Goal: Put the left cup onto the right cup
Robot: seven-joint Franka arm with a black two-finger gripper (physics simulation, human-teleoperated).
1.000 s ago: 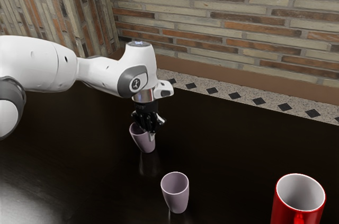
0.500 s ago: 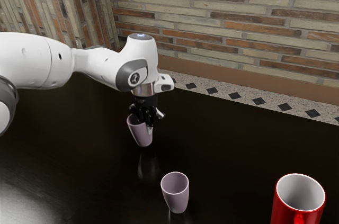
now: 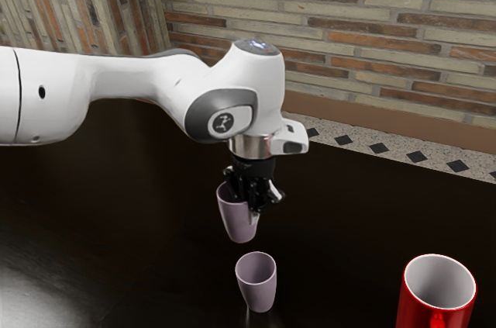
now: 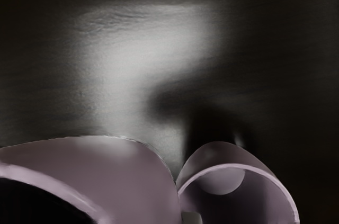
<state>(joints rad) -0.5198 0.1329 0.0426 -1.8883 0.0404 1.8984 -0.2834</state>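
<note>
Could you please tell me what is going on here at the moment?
The robot arm is carrying a lilac cup, pinched at its rim by the claw. The cup hangs in the air, slightly tilted, just above a second cup of the same colour that stands upright on the dark table. The two cups are close but not yet stacked. A red mug stands off to the exterior view's right.

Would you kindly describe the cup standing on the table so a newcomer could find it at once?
On the dark table, look from the big red mug toward the exterior view's left. The small lilac cup stands there upright; its twin hangs above in the gripper.
</note>
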